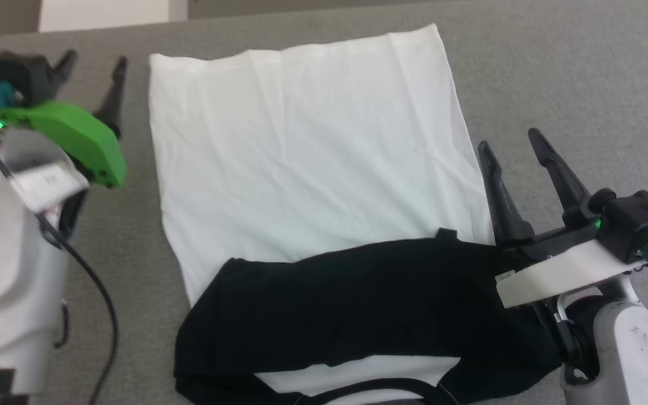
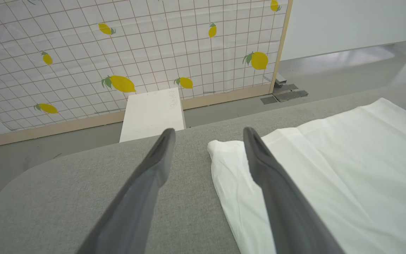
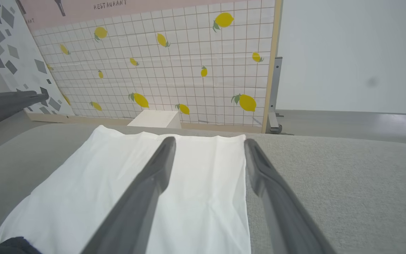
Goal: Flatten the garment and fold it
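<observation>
We find the garment (image 1: 313, 146), a soft white-bodied shirt with long black sleeves, spread on the grey felt-covered table top (image 1: 554, 67), its hem on the far side from us and its black neckband (image 1: 369, 385) nearest us. The black sleeves (image 1: 358, 298) lie folded across the garment's near part. Our left gripper (image 1: 96, 56) hangs just off the garment's far left hem corner, jaws wide apart and empty; in the left wrist view one finger crosses the white edge and the other lies over bare felt. Our right gripper (image 1: 507, 139) sits just beside the garment's right edge, where black sleeve meets white body, also spread wide with nothing in it. We judge the next fold to be the risky part. The two grippers stand at different points along the garment, so if both close where they are, one side would be lifted further along than the other and the fold would come out skewed. A shallow pinch at the hem corner could catch only the top layer, so the layers would part and bunch. The white body carries soft creases running toward the hem, and folding over them would press them in. The sleeve stack looks loose; the right forearm lies over its right end, and dragging that arm across could pull the sleeves back out of place. Fingers driven down too hard could snag the felt beneath the garment.
</observation>
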Controlling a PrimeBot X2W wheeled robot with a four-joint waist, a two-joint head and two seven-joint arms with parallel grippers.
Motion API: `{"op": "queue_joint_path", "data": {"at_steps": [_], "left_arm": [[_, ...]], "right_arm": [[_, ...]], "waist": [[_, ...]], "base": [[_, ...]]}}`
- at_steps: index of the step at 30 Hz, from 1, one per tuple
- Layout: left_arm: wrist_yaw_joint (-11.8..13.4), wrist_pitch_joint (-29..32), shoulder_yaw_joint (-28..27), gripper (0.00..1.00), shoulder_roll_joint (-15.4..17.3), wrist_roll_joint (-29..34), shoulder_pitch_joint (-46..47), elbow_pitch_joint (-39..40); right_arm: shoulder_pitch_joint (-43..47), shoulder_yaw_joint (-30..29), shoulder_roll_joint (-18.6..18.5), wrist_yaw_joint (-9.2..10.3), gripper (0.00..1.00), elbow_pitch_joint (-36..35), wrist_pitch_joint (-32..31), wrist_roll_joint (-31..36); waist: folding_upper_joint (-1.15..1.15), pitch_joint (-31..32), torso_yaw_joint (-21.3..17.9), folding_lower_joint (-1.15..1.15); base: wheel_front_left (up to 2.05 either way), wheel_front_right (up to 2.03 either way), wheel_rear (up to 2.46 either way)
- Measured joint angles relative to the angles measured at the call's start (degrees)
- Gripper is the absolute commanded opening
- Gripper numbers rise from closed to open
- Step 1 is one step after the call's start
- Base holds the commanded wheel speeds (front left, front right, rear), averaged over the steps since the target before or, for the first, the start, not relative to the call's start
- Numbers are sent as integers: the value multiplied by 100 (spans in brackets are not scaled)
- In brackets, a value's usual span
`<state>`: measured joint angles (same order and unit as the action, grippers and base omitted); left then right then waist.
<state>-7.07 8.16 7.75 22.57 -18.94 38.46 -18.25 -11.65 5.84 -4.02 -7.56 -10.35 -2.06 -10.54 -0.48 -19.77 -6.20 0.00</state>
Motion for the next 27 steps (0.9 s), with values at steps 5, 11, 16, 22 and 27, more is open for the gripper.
{"op": "queue_joint_path", "data": {"at_steps": [5, 11, 16, 22, 27], "left_arm": [[-1, 939, 121, 100, 488, -360, 650, -215], [143, 2299, -15, 100, 826, -684, 1398, -378], [396, 3005, -93, 100, 857, -846, 1483, -388], [820, 3907, -108, 100, 1020, -879, 1534, -101], [933, 4332, -13, 0, 1148, -870, 1524, 218]], "right_arm": [[-127, -29, 58, -1, 100, 98, 146, -19], [-257, -57, 89, -1, 100, 223, 331, -70], [-369, -13, 92, 0, 100, 328, 437, -118], [-491, 32, 93, -1, 100, 387, 517, -222], [-708, 97, 88, 0, 100, 390, 441, -138]], "waist": [[0, -383, -260, 0], [0, -1045, -628, 0], [0, -1369, -810, 1], [0, -1629, -996, 1], [0, -1678, -1016, 1]], "base": [[0, 0, 0], [0, 0, 0], [0, 0, 0], [0, 0, 0], [0, 0, 0]]}}
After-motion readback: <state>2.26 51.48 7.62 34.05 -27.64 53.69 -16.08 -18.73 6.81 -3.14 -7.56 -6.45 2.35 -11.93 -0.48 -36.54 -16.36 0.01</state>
